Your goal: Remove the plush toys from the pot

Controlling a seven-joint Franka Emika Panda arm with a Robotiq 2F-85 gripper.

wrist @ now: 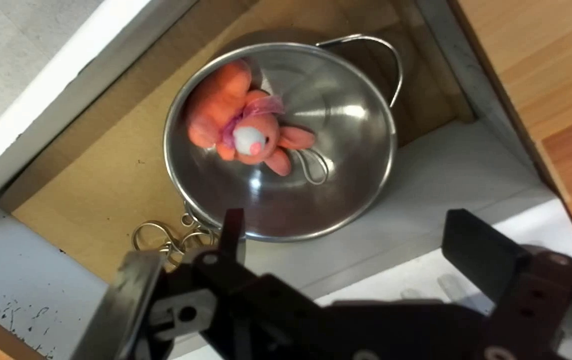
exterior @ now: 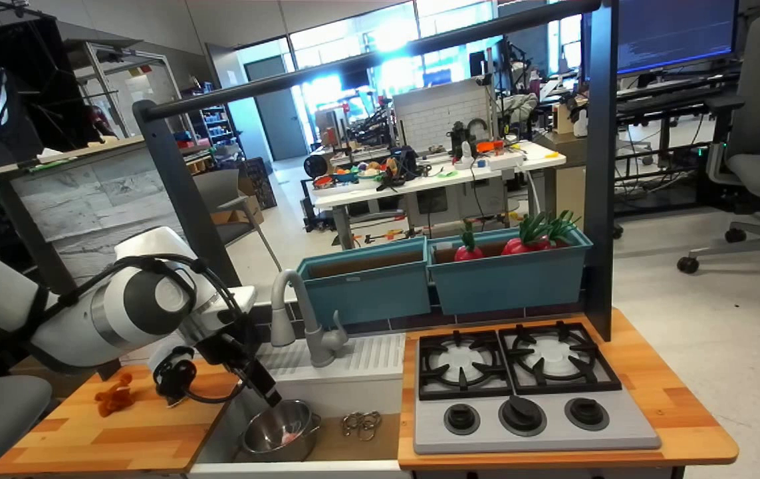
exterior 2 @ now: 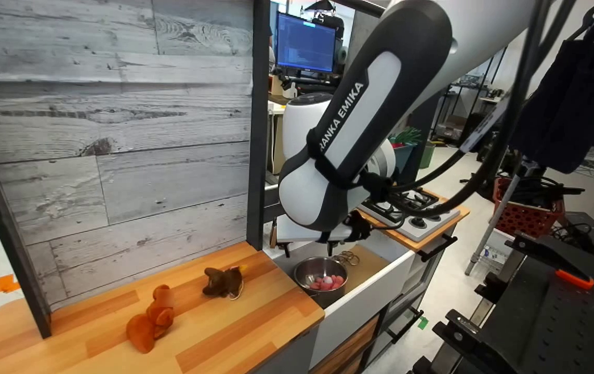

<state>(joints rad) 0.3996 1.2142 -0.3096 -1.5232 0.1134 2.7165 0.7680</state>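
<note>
A pink plush rabbit (wrist: 245, 120) with a white muzzle lies inside the steel pot (wrist: 356, 165) in the wrist view. The pot stands in the sink in both exterior views (exterior: 256, 439) (exterior 2: 302, 275), with pink showing inside it (exterior 2: 328, 283). My gripper (wrist: 345, 217) is open and empty. Its fingers are above the sink, over and beside the pot's rim, apart from the rabbit. It also shows in both exterior views (exterior: 272, 399) (exterior 2: 308, 252). An orange plush toy (exterior 2: 152, 319) and a dark brown plush toy (exterior 2: 224, 282) lie on the wooden counter.
Metal rings (wrist: 165, 240) lie on the sink floor beside the pot. A grey faucet (exterior: 320, 342) stands behind the sink (exterior: 360, 392). A stove (exterior: 532, 426) sits on the counter across the sink from the toys. Blue-green planters (exterior: 366, 289) hang behind.
</note>
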